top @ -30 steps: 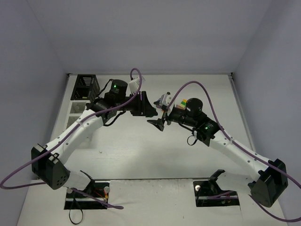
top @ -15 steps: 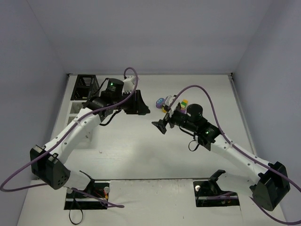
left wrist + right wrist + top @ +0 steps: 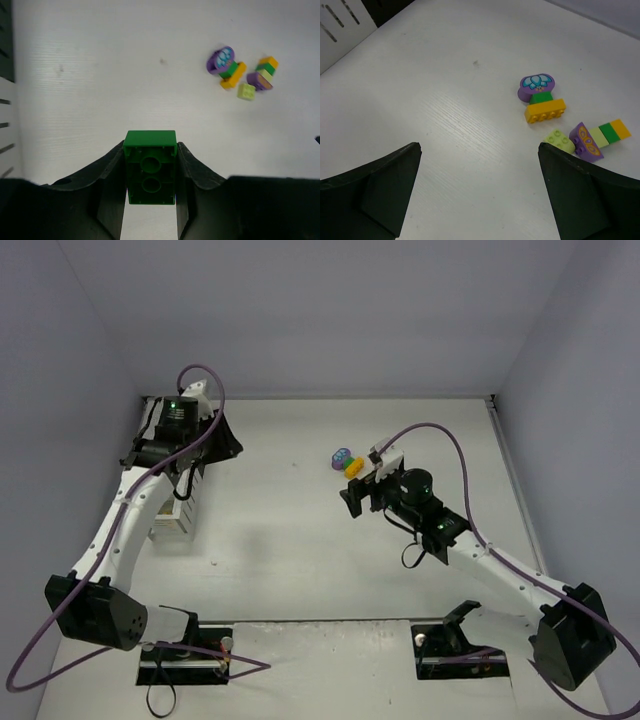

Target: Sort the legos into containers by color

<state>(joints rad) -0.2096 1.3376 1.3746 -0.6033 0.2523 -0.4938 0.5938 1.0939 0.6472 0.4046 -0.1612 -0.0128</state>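
A dark green lego [image 3: 150,167] sits clamped between the fingers of my left gripper [image 3: 150,150], studs facing away. That gripper [image 3: 222,445] hovers by the containers at the far left, where a white bin [image 3: 170,520] shows below the arm and the black bin [image 3: 5,40] is mostly covered. Loose legos [image 3: 348,461] lie mid-table: a purple flower piece [image 3: 536,87] on a green and yellow-orange brick [image 3: 545,110], a light green brick [image 3: 560,140], and a purple piece [image 3: 585,141] joined to a striped stack [image 3: 610,131]. My right gripper [image 3: 479,145] hangs open and holds nothing, just short of that pile [image 3: 358,495].
The bin row [image 3: 345,20] lines the table's left edge. Grey walls close the table at the back and both sides. Purple cables loop above both arms.
My left arm swung from mid-table over to the bins on the left, carrying the dark green lego. The right gripper opened wide and moved down closer to the pile.
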